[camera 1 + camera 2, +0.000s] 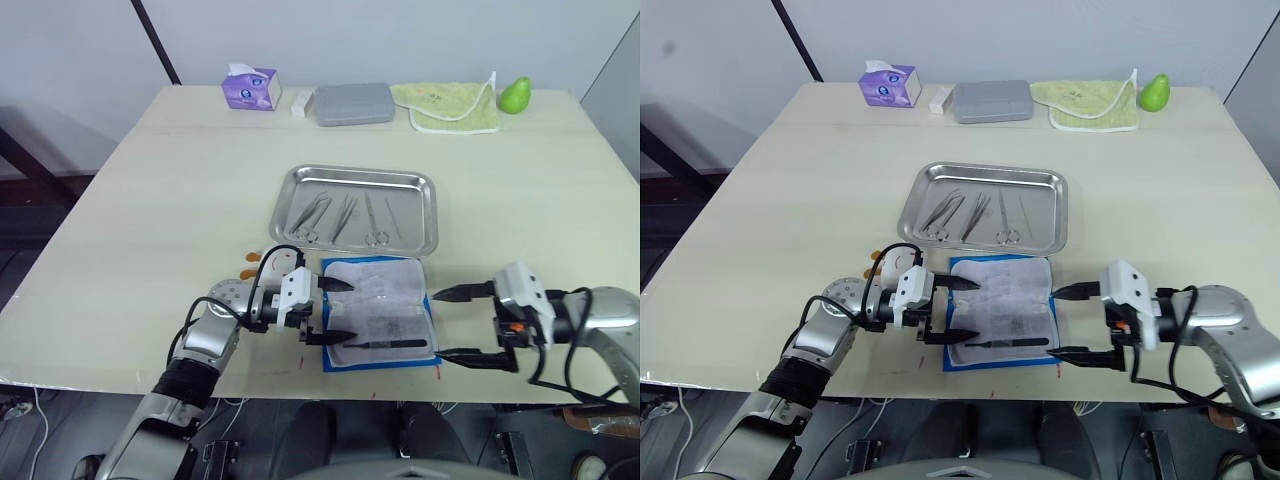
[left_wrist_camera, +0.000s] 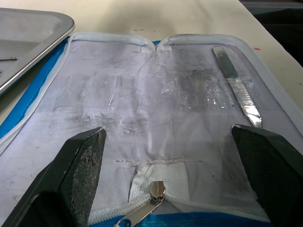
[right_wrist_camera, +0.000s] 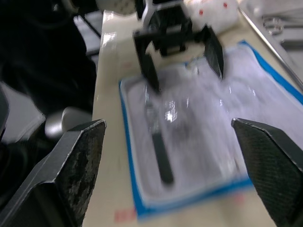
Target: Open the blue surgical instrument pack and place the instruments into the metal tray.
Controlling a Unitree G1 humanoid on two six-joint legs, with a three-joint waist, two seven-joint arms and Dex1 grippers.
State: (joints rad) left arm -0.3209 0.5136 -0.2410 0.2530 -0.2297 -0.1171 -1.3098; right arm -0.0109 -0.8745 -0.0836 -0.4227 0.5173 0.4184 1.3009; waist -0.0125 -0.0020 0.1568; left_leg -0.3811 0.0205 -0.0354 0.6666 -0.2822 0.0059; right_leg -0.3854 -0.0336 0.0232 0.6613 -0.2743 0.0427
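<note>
Left pincer [image 1: 338,311] spread over opened pack [image 1: 380,313]; beige table [image 1: 150,220].

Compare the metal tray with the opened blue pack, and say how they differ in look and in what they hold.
The metal tray is shiny bare steel with a raised rim; the blue surgical instrument pack lies unzipped and flat, its whitish lining edged in blue. The tray holds several instruments; the pack holds one last instrument along its near edge. The tray lies farther from the robot, the pack between the left gripper and the right gripper. Both are rectangular and rest on the table.
</note>
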